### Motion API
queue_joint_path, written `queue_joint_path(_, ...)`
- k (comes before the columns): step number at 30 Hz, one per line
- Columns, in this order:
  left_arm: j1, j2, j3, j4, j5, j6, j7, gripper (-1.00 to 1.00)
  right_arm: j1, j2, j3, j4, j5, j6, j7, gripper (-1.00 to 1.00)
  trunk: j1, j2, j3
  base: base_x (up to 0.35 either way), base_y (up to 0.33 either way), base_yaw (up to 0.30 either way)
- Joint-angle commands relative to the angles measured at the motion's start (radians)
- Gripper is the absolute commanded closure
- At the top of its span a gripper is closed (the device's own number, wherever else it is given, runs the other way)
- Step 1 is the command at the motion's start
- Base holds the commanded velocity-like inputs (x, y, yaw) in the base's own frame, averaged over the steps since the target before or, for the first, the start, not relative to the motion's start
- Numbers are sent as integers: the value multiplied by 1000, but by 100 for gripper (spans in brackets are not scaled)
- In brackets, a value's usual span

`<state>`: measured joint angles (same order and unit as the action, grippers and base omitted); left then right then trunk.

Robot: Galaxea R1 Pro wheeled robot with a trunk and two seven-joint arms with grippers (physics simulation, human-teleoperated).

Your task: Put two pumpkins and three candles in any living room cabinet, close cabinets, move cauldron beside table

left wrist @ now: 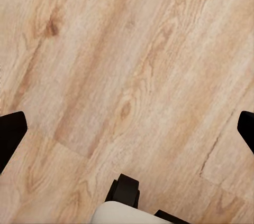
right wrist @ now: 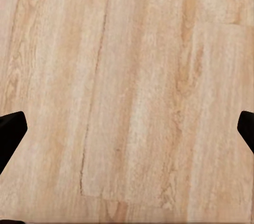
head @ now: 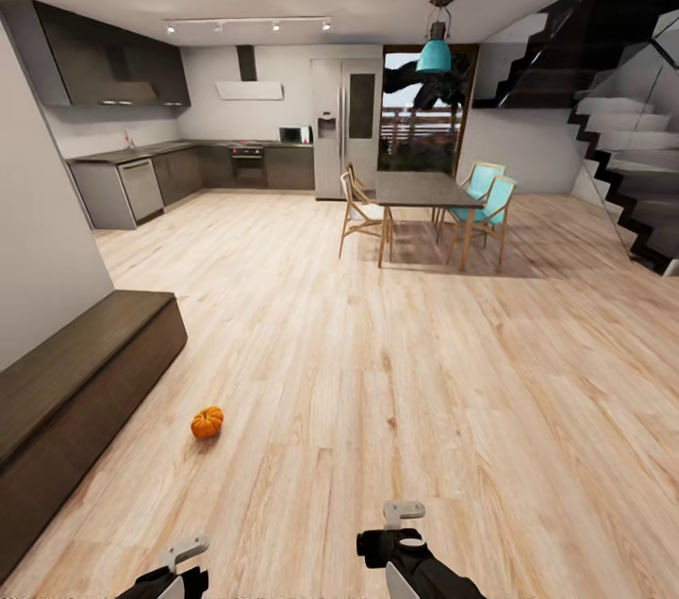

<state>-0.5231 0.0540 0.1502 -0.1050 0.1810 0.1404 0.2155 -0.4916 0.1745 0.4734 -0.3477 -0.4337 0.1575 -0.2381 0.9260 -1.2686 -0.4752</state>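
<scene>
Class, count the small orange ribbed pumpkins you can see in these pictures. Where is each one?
1. A small orange ribbed pumpkin lies on the pale wooden floor, just in front of the long, low dark-brown wooden cabinet, apart from it. A second may be out of view.

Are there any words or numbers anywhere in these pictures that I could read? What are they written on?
There are none to read.
The pumpkin, the cabinet and the wooden floor carry no writing.
The fridge, the microwave and the oven stand far off; any label on them is too small and blurred to tell.
The left gripper and the right gripper show no marks.
</scene>
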Motion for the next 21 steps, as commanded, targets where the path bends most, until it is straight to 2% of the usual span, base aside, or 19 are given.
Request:
queue_joint_path(1,0,0,0,-2,7,4,3,-100,-1,0,5,-1,-3,5,-7,-100,0,-1,-3,0,0,7)
queue_joint_path(9,0,-6,0,-2,-1,4,3,-100,-1,0,5,0,-3,8,-7,-100,0,-1,-16,54,-15,1)
queue_joint_path(11,0,-7,0,-2,-10,4,4,-100,-1,0,5,0,-3,8,-7,-100,0,-1,-19,217,-71,0)
queue_joint_path(14,0,-8,0,-2,-41,4,4,-100,-1,0,5,0,-3,8,-7,-100,0,-1,-24,275,-114,0)
queue_joint_path(21,0,-8,0,-2,-50,3,4,-100,-1,0,5,0,-3,5,-6,-100,0,-1,-36,298,-149,0)
